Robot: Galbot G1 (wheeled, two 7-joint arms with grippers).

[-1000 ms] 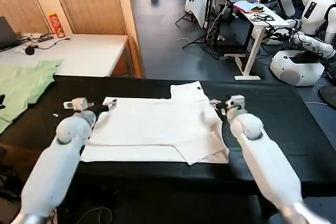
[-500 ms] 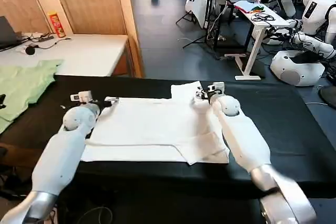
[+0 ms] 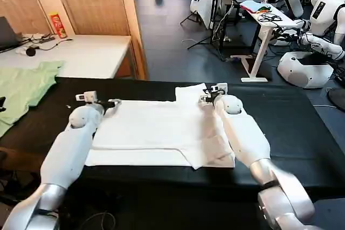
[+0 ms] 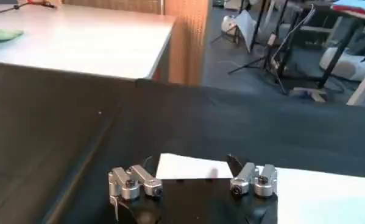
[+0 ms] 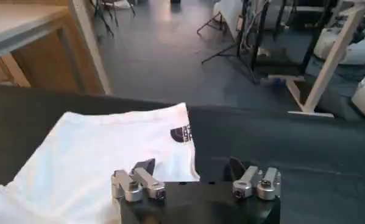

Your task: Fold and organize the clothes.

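Note:
The clothes, a white T-shirt (image 3: 156, 127), lie flat on the black table (image 3: 302, 117), with one sleeve (image 3: 191, 92) pointing toward the far edge. My left gripper (image 3: 112, 102) is open at the shirt's far left corner. In the left wrist view that corner (image 4: 182, 167) lies between the spread fingers of the left gripper (image 4: 191, 169). My right gripper (image 3: 207, 97) is open at the sleeve's right edge. The right wrist view shows the sleeve hem with a dark logo (image 5: 182, 133) just ahead of the right gripper (image 5: 189, 167), one finger over the cloth and the other over bare table.
A pale green garment (image 3: 24, 87) lies at the table's left end. Behind it stands a white desk (image 3: 86, 55) with a red can (image 3: 56, 25). The near right shirt corner (image 3: 213, 154) is folded over. Bare black table extends to the right.
My right arm has swung left and forward from the shirt's right side to the far sleeve. My left gripper has edged forward to the shirt's far left corner. The shirt looks unmoved.

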